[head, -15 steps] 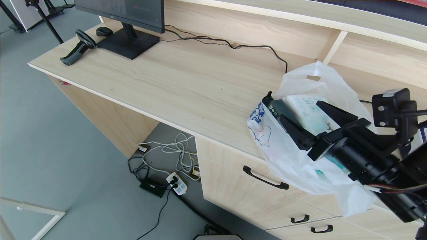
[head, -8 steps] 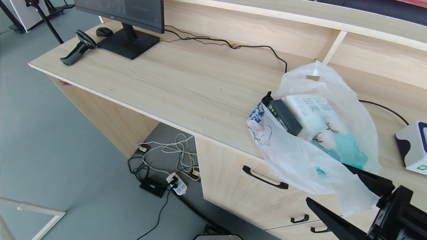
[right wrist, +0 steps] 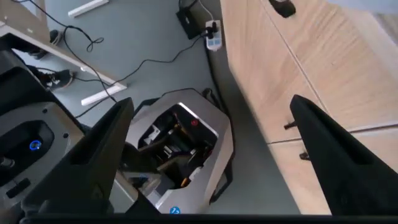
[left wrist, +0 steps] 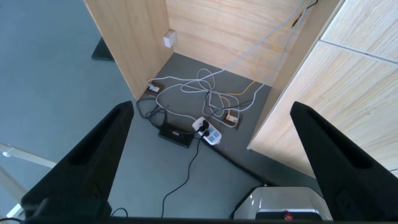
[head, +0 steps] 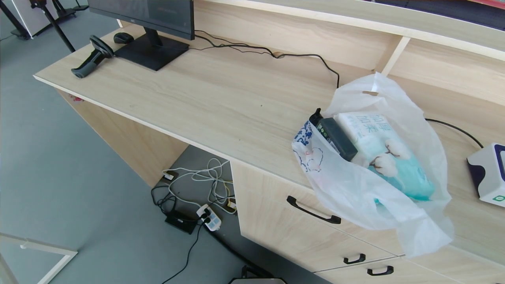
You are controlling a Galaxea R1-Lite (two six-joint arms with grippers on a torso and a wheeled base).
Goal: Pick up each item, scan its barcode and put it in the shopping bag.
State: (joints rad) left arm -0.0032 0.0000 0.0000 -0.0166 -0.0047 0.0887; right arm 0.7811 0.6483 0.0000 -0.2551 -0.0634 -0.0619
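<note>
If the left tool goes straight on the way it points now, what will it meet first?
Probably the white power strip among the loose cables on the floor, straight ahead of the open left tool. Nothing nearer shows, but depth is unclear.

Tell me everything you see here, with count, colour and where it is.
shopping bag: one, translucent white, right of counter, overhanging its edge
tissue pack: one, white-teal, inside bag
dark box: one, black, inside bag
handheld scanner: one, black, counter's far left
monitor: one, black, back left
mouse: one, black, by monitor stand
desk scanner: one, white, counter's right edge
power strip: one, white, floor under counter
left pincer: one, black, open, above floor
right pincer: one, black, open, above floor
</note>
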